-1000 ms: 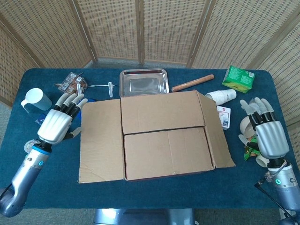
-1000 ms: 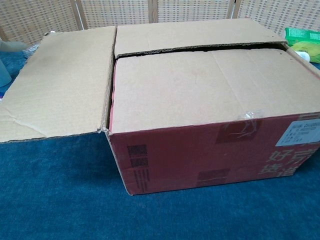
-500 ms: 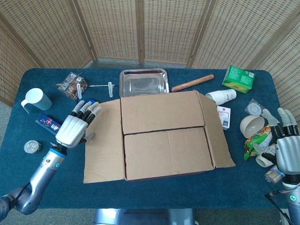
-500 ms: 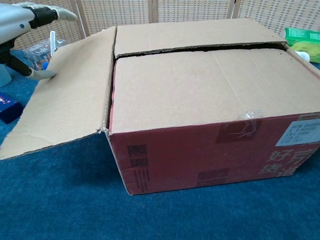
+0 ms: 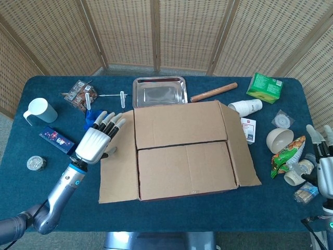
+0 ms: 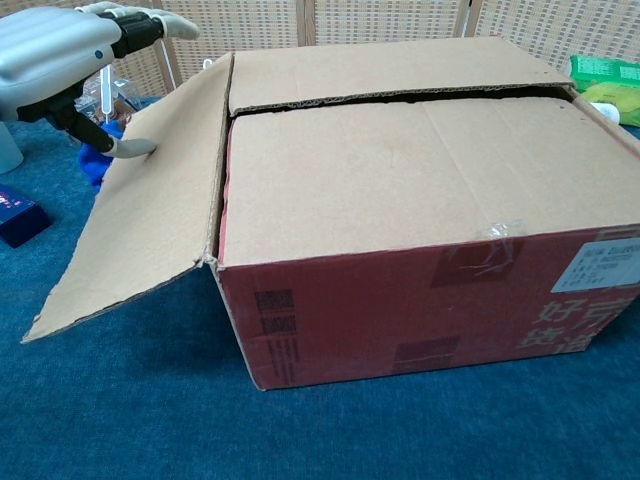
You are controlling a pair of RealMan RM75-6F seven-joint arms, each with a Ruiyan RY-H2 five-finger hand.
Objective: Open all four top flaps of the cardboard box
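**Head view: left hand on the side flap**

Head view has the left hand's fingers [image 5: 107, 123] spread, thumb pressing the cardboard box's [image 5: 184, 156] left flap [image 5: 118, 156], gripping nothing. That flap slopes outward; two long flaps lie closed. Right hand [image 5: 327, 169] hangs at the desk [image 5: 62, 172] edge, fingers apart, empty.

The left hand [image 5: 96, 141] reached forward with fingers spread, forearm angled up from the lower left; it held nothing. The right hand [image 5: 326, 167] stood at the far right edge, fingers upright, partly cut off.
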